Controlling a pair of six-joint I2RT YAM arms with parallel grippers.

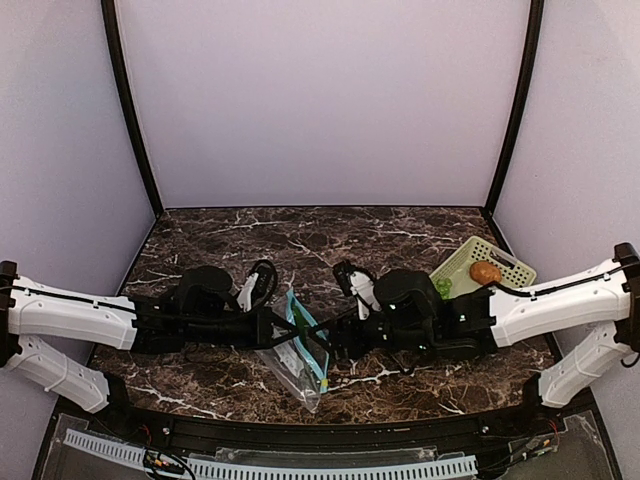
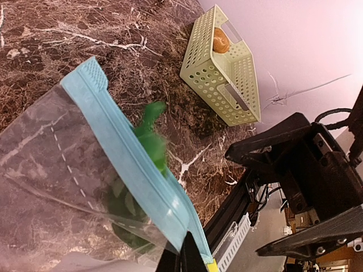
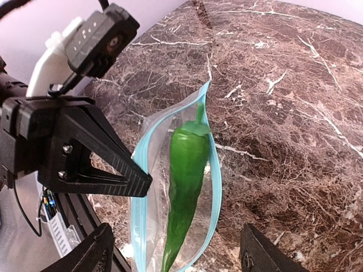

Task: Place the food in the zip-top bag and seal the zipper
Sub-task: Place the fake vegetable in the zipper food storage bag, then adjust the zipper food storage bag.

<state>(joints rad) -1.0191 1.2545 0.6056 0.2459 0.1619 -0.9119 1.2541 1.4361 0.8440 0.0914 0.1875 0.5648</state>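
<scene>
The clear zip-top bag (image 1: 300, 362) is held up near the table's front, mouth open. My left gripper (image 2: 184, 258) is shut on its teal zipper strip (image 2: 125, 147) at one end; it also shows in the top view (image 1: 272, 328). A long bright green pepper (image 3: 187, 164) lies stem-up inside the open mouth, between the two teal edges (image 3: 215, 187), and shows through the plastic in the left wrist view (image 2: 150, 133). My right gripper (image 3: 178, 258) is open wide above the mouth, touching nothing. The brown-orange potato (image 1: 485, 272) lies in the basket.
The pale green slotted basket (image 1: 510, 262) sits tilted at the right back, near the side wall; a small green item (image 1: 443, 287) shows at its near-left corner. The basket also shows in the left wrist view (image 2: 227, 79). The table's black front rail runs just in front of the bag.
</scene>
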